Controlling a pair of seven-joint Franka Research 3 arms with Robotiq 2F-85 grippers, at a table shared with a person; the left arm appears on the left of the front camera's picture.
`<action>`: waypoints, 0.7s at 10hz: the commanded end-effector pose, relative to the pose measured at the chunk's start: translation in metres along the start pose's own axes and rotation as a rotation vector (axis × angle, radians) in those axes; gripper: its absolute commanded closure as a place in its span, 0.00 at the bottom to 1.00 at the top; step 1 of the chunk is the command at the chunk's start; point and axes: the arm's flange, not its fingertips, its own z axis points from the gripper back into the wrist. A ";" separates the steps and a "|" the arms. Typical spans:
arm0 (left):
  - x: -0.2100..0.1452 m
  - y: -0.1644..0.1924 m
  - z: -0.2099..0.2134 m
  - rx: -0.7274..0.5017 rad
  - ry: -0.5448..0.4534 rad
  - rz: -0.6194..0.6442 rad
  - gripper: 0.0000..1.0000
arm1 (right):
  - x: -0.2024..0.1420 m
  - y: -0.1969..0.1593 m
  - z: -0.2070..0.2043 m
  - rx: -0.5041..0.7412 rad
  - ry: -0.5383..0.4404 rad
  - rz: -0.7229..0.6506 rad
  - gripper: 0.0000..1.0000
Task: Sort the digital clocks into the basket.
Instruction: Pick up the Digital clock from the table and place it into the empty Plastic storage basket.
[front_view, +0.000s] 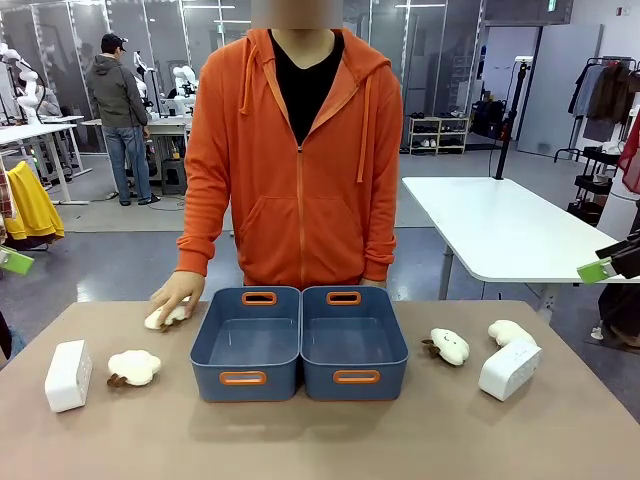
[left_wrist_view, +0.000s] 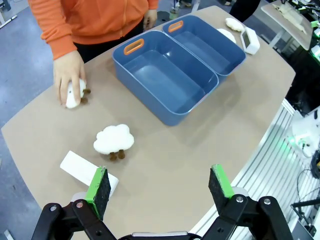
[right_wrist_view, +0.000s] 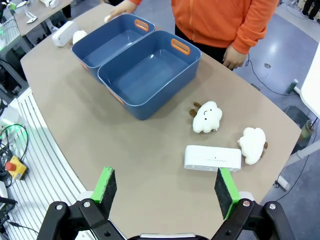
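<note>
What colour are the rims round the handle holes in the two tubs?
The handle rims are orange, on slate-blue tubs; clearest in the front view.

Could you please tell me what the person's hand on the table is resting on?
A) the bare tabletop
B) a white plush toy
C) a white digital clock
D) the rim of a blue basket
B: the hand lies over a small white plush toy beside the baskets, while the two digital clocks lie untouched farther out.
</note>
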 end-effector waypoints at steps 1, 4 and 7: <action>0.001 0.002 0.001 -0.012 0.008 -0.019 0.00 | -0.001 -0.001 0.000 0.010 -0.008 0.017 0.00; 0.001 0.002 0.001 -0.012 0.008 -0.019 0.00 | -0.001 -0.001 0.000 0.010 -0.008 0.017 0.00; 0.001 0.002 0.001 -0.012 0.008 -0.019 0.00 | -0.001 -0.001 0.000 0.010 -0.008 0.017 0.00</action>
